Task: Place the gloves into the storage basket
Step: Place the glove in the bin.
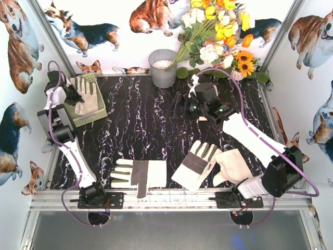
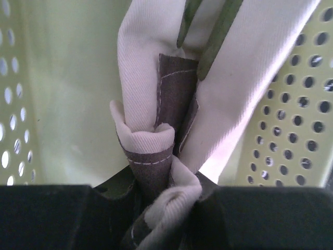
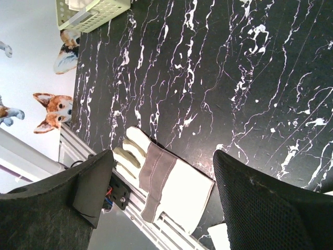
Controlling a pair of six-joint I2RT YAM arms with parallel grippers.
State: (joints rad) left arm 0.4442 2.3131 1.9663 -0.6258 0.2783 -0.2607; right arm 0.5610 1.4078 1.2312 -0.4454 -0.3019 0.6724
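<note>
Pinching glove (image 2: 156,140) between basket walls (image 2: 73,104), right pincer (image 3: 162,166) spread

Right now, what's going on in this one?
The left gripper is shut on a glove and holds it down inside the storage basket at the table's back left; it has not let go yet. The right gripper is open and empty, poised above the dark marble table toward the back. Three other gloves lie along the near edge, not yet picked up.
</note>
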